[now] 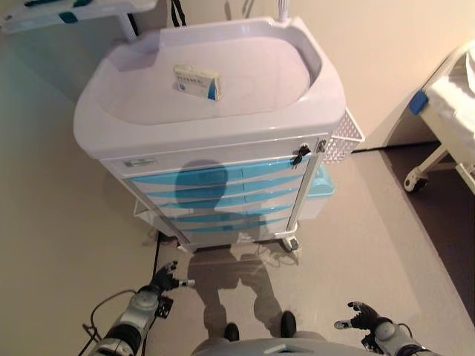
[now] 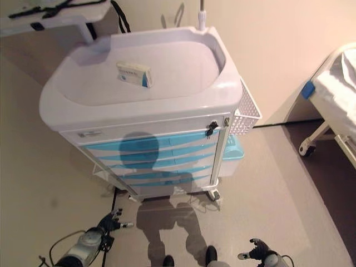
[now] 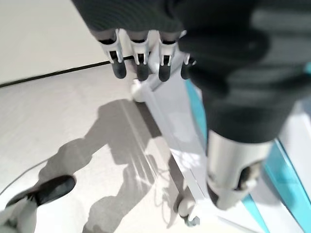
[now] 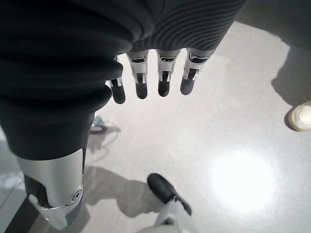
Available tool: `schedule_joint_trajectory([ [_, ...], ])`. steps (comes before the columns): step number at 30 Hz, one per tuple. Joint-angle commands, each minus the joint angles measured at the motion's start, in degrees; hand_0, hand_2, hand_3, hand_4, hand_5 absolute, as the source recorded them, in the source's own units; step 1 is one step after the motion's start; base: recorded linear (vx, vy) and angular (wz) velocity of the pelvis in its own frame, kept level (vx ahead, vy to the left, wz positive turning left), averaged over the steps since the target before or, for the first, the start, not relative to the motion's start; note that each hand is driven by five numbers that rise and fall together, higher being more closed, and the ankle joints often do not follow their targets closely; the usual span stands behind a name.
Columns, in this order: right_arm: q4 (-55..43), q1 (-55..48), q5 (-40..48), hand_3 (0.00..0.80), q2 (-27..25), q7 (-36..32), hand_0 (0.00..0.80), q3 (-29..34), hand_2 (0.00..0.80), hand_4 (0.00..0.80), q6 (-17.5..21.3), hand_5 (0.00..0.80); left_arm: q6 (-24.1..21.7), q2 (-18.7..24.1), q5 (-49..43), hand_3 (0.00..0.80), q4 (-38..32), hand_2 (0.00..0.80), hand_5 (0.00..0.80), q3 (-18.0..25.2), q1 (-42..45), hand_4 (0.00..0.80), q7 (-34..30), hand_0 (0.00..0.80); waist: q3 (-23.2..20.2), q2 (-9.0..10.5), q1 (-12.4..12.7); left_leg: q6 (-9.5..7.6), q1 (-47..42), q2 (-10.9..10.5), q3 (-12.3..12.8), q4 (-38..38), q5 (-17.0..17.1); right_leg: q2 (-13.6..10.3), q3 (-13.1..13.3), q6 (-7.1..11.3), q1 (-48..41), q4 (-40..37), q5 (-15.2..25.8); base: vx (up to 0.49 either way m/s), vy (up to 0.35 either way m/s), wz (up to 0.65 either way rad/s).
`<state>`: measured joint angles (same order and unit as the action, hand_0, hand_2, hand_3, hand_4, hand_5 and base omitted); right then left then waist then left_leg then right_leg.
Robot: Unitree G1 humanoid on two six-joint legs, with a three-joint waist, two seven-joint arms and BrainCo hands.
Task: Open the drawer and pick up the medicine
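I had the medical cart [image 1: 223,141] square ahead in the head views, its blue drawers [image 1: 223,194] all closed flush. The medicine box [image 1: 197,81] lay flat on the cart's recessed white top, toward the back and a little left of centre, with nothing touching it. Print on the box was too small for me to make out.

Left hand [image 1: 165,279] hung low over the floor [image 1: 356,252], in front of the cart's lower left corner and apart from it; its fingers [image 3: 141,68] were straight and spread, holding nothing. Right hand [image 1: 361,316] sat low at the right, well apart from the cart, fingers [image 4: 163,82] likewise extended and empty.

A white wire basket [image 1: 343,138] hung on the cart's right side, with a blue bin [image 1: 320,185] partly hidden below it. A bed [image 1: 453,111] was cut off at the right edge, only a corner and one castor showing. Another stand [image 1: 74,11] was cropped at the top left; I could not tell what lay on it
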<state>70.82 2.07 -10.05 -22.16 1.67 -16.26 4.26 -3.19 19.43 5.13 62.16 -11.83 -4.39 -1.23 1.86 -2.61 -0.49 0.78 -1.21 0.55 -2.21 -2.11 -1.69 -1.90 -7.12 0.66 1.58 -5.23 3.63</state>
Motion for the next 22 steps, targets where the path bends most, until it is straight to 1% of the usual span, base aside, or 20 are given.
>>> schedule_joint_trajectory([
  [1, 1.0, 0.1, 1.1, 0.0, 1.8, 0.1, 0.0, 0.2, 0.0, 0.0, -0.2, 0.0, -0.9, -0.5, -3.3, 0.0, 5.2, 0.0, 0.0, 3.2, -0.2, 0.0, 1.6, 0.0, -1.3, 2.97, 1.4, -1.39, 2.0, -3.6, 1.1, -2.4, 3.9, 0.3, 0.0, 2.55, 0.8, 4.6, -2.0, 0.049, 0.019, -0.07],
  [2, 1.0, 0.2, 0.9, 0.0, 2.3, 0.0, 0.0, -0.3, 0.0, 0.0, -0.1, 0.0, -0.7, -1.2, -3.6, 0.0, 6.7, 0.0, 0.0, 3.7, 0.5, 0.0, 1.9, 0.0, -1.7, 3.2, 1.6, -1.34, 1.6, -3.5, 1.2, -2.6, 3.9, 0.4, 0.0, 2.55, 0.3, 4.1, -1.8, 0.028, 0.01, -0.11],
  [3, 1.0, 0.2, 0.9, 0.0, 2.3, 0.0, 0.0, -0.3, 0.0, 0.0, -0.1, 0.0, -0.8, -1.2, -3.6, 0.0, 6.7, 0.0, 0.0, 3.7, 0.5, 0.0, 1.9, 0.0, -1.7, 3.2, 1.6, -1.34, 1.5, -3.5, 1.2, -2.6, 3.9, 0.4, 0.0, 2.55, 0.2, 4.1, -1.8, 0.038, 0.011, -0.07],
  [4, 1.0, 0.3, 0.6, 0.0, 2.9, 0.0, 0.0, -1.2, 0.0, 0.0, -0.1, 0.0, -0.7, -2.3, -4.4, 0.0, 7.7, 0.0, 0.0, 3.5, 1.5, 0.0, 1.8, 0.0, -2.4, 3.54, 2.0, -1.3, 0.9, -3.5, 1.6, -2.7, 3.7, 0.6, 0.3, 2.64, -0.7, 3.3, -1.7, 0.034, 0.009, -0.05],
  [8, 0.9, 0.2, 0.1, 0.0, 3.9, 0.1, 0.0, -2.2, 0.0, 0.0, 0.1, 0.0, -0.8, -3.7, -7.5, 0.0, 9.1, 0.0, 0.0, 2.5, 2.9, 0.0, 2.8, 0.0, -2.9, 3.87, 2.5, -1.49, 0.1, -3.6, 2.0, -2.7, 3.4, 0.7, 1.0, 2.79, -1.7, 2.3, -1.3, 0.023, 0.009, -0.1],
  [10, 1.3, -0.2, 0.2, 0.0, 4.9, 0.3, 0.0, -2.5, 0.0, 0.0, 0.3, 0.0, -0.3, -4.5, -6.2, 0.0, 11.3, 0.0, 0.0, 4.5, 4.2, 0.0, 3.3, 0.0, -3.3, 4.26, 2.9, -1.56, -0.9, -3.6, 2.1, -2.9, 3.3, 0.8, 1.0, 2.81, -2.6, 2.4, -1.4, 0.036, -0.003, -0.11],
  [14, 1.6, -0.6, 1.4, 0.0, 6.0, 0.5, 0.0, -1.9, 0.0, 0.0, 0.4, 0.0, 0.0, -4.9, -6.4, 0.0, 12.7, 0.0, 0.0, 5.3, 4.8, 0.0, 4.5, 0.0, -3.6, 4.6, 2.8, -1.6, -1.5, -3.7, 2.0, -2.9, 3.2, 0.9, 0.8, 2.68, -3.3, 2.6, -1.7, 0.015, -0.003, -0.01],
  [16, 2.0, -1.0, 2.0, 0.0, 6.8, 0.8, 0.0, -1.6, 0.0, 0.0, 0.4, 0.0, -0.1, -5.2, -7.5, 0.0, 12.8, 0.0, 0.0, 4.9, 4.9, 0.0, 5.5, 0.0, -3.6, 4.8, 2.9, -1.7, -1.8, -3.7, 1.7, -2.9, 3.0, 0.9, 0.7, 2.61, -3.6, 2.8, -1.9, 0.0, 0.0, 0.0],
  [17, 2.6, -1.5, 2.9, 0.0, 7.3, 1.0, 0.0, -1.5, 0.0, 0.0, 0.3, 0.0, -0.6, -5.6, -9.5, 0.0, 12.0, 0.0, 0.0, 3.0, 4.9, 0.0, 5.9, 0.0, -3.6, 4.97, 2.9, -1.76, -2.1, -3.7, 1.6, -2.9, 2.9, 0.9, 0.5, 2.53, -4.0, 3.0, -2.3, 0.0, 0.0, 0.0],
  [22, 3.8, -2.0, 3.5, 0.0, 8.2, 1.4, 0.0, -1.5, 0.0, 0.0, 0.5, 0.0, -1.0, -6.7, -8.8, 0.0, 11.2, 0.0, 0.0, 2.1, 5.1, 0.0, 6.0, 0.0, -3.4, 5.26, 3.1, -1.92, -2.7, -3.6, 1.1, -2.9, 2.6, 0.8, 0.1, 2.44, -4.5, 3.4, -2.9, 0.003, -0.002, 0.01],
])
